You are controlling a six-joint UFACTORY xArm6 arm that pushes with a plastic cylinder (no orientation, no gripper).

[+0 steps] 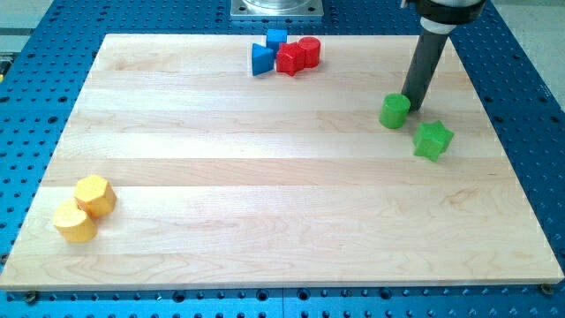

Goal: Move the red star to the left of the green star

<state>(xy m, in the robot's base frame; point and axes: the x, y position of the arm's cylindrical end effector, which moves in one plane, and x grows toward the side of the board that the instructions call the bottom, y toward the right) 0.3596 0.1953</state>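
Note:
The red star (290, 59) lies near the view's top centre, touching a red cylinder (308, 51) on its right and a blue triangle (261, 59) on its left. The green star (433, 140) lies at the view's right. A green cylinder (395, 111) stands up and left of the green star. My tip (412, 103) rests on the board just right of the green cylinder, touching or nearly touching it, and above-left of the green star. The tip is far to the right of the red star.
A blue cube (276, 38) sits behind the red star at the board's top edge. Two yellow blocks (94, 195) (75, 222) lie at the lower left. The wooden board (265, 212) sits on a blue perforated table (35, 79).

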